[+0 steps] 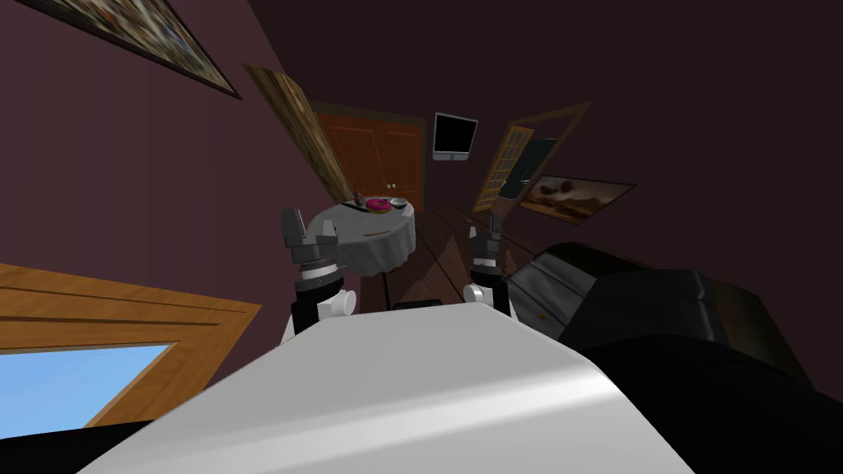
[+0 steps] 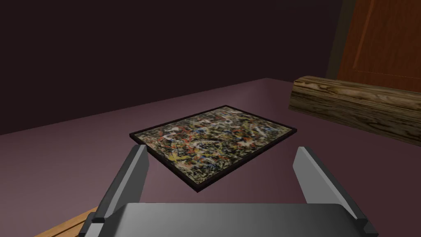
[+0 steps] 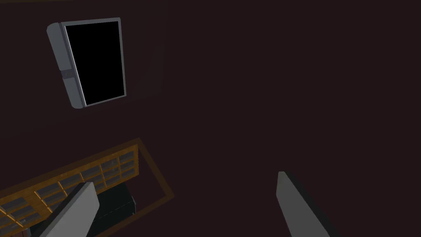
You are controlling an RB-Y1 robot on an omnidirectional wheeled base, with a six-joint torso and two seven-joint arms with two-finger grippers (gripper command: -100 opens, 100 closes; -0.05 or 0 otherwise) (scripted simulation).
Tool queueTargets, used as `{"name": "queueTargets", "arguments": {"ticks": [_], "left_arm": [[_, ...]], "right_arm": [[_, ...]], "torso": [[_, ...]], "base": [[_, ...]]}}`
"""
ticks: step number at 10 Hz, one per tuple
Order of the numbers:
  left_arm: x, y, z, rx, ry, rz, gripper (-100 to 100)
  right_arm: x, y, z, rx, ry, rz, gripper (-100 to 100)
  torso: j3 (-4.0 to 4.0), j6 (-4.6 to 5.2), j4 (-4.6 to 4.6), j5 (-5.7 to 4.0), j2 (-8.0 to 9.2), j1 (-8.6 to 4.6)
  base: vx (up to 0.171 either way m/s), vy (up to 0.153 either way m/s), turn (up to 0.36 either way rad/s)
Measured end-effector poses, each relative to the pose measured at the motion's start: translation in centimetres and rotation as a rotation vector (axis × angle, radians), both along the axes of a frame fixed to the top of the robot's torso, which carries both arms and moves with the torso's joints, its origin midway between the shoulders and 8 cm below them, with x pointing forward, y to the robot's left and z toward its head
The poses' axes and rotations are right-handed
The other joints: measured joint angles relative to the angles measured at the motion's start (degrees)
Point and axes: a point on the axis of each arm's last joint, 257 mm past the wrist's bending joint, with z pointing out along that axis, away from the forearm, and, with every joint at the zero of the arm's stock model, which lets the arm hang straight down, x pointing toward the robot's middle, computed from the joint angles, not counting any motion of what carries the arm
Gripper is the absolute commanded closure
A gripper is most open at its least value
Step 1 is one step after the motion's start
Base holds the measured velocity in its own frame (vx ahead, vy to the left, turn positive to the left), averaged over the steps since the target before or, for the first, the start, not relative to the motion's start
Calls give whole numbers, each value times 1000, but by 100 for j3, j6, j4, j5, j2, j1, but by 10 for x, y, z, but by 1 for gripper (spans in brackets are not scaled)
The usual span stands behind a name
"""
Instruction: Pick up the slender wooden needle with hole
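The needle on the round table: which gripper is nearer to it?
Left. The left gripper is raised short of the table, well away from the needle; the right gripper stands farther off, beyond the right side.

I have both arms raised in front of me, forearms roughly upright and set apart. My left gripper (image 1: 309, 232) has its fingers (image 2: 132, 175) spread wide. My right gripper (image 1: 494, 224) also has its fingers (image 3: 297, 205) parted.

Grey table (image 1: 387, 247), pink doughnut (image 1: 379, 205)
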Motion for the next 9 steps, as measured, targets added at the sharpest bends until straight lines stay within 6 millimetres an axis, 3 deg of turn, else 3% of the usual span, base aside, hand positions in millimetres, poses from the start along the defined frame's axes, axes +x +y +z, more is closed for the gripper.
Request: {"name": "queueTargets", "arguments": {"ticks": [3, 9], "left_arm": [[9, 2, -8, 38, 54, -29, -100], [30, 26, -28, 31, 197, -56, -100]], "right_arm": [[0, 0, 0, 0, 0, 0, 0], [0, 0, 0, 0, 0, 0, 0]], "torso": [[-5, 0, -2, -4, -8, -17], [-6, 0, -2, -6, -9, -27]], "base": [[25, -53, -38], [28, -75, -47]]}}
